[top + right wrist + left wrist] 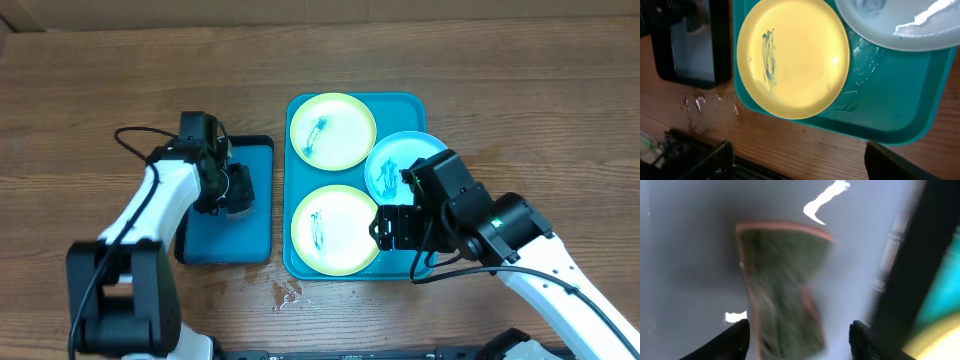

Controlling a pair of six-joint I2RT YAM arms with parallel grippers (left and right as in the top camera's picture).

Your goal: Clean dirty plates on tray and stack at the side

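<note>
Right claw hangs spread wide above the near yellow-green plate

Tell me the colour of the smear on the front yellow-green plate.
Blue-green smear on the yellow-green plate, clearest in the right wrist view.
</note>
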